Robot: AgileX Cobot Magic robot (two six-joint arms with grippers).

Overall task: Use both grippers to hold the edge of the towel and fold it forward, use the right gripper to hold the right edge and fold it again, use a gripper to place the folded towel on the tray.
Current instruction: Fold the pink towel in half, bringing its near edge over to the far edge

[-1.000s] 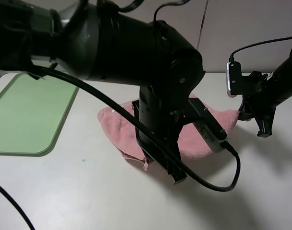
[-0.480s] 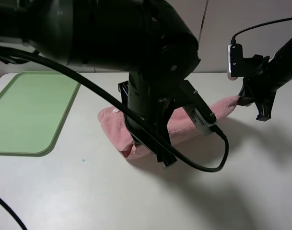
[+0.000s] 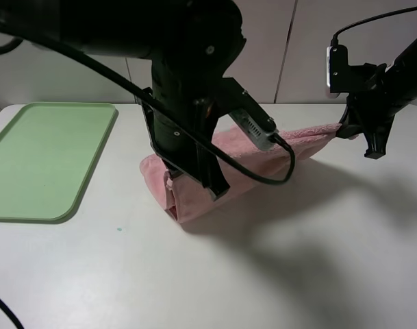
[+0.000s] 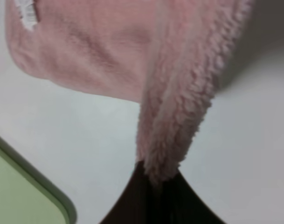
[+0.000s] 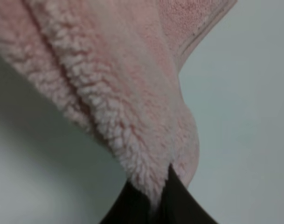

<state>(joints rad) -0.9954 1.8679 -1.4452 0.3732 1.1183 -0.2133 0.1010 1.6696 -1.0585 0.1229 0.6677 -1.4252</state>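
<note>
Two pinches carry the towel. The left gripper is clamped shut on a bunched fold of pink pile. The right gripper is likewise closed on a fluffy corner, with the stitched edge of the towel running away from its jaws. In the high view the cloth stretches between them, hanging above the counter at the right end and sagging lower under the left arm, where its far part lies bunched on the surface. Gripping two separate spots along one border seems meant to keep that border taut and level, so the lifted half can travel as a sheet, not a crumpled lump, when it is carried over the resting half. This looks like the first fold, in hand and not yet laid down. The white tag shows on the part lying near the counter. The tray sits well apart on the left arm's side, presumably kept out of the folding area until the folded towel is ready for it.
</note>
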